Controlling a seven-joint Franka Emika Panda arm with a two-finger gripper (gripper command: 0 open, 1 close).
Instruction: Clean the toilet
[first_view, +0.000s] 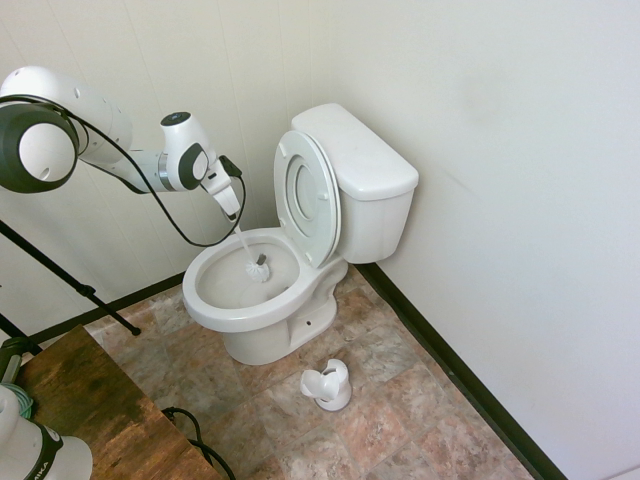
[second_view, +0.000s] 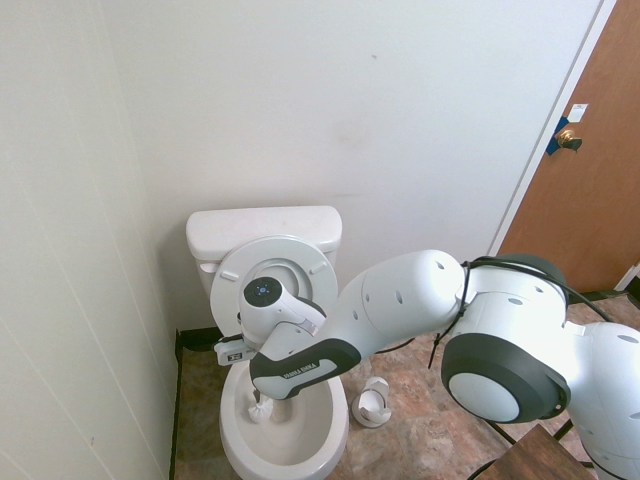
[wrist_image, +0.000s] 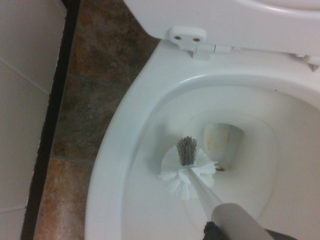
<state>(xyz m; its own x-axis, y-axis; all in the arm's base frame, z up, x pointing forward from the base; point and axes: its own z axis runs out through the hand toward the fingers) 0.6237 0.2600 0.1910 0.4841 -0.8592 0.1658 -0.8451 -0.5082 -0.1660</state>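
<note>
The white toilet (first_view: 215, 300) stands in the corner with its ring seat (first_view: 305, 195) and lid tipped up against the tank (first_view: 370, 175). My gripper (first_view: 228, 200) hovers above the back left of the bowl, shut on the white handle of a toilet brush. The handle slants down into the bowl. Its bristle head (first_view: 259, 268) rests low inside the bowl, close to the drain; the wrist view shows the head (wrist_image: 187, 167) against the wet inner wall beside the outlet (wrist_image: 222, 142). In the second exterior view the arm covers much of the toilet (second_view: 262, 230), and the brush head (second_view: 262, 408) peeks out below it.
A small white brush holder (first_view: 328, 385) sits on the tiled floor right of the bowl's base. Walls close in behind and to the left of the toilet. A wooden table (first_view: 90, 410) is at the near left, and a brown door (second_view: 590, 180) lies to the far right.
</note>
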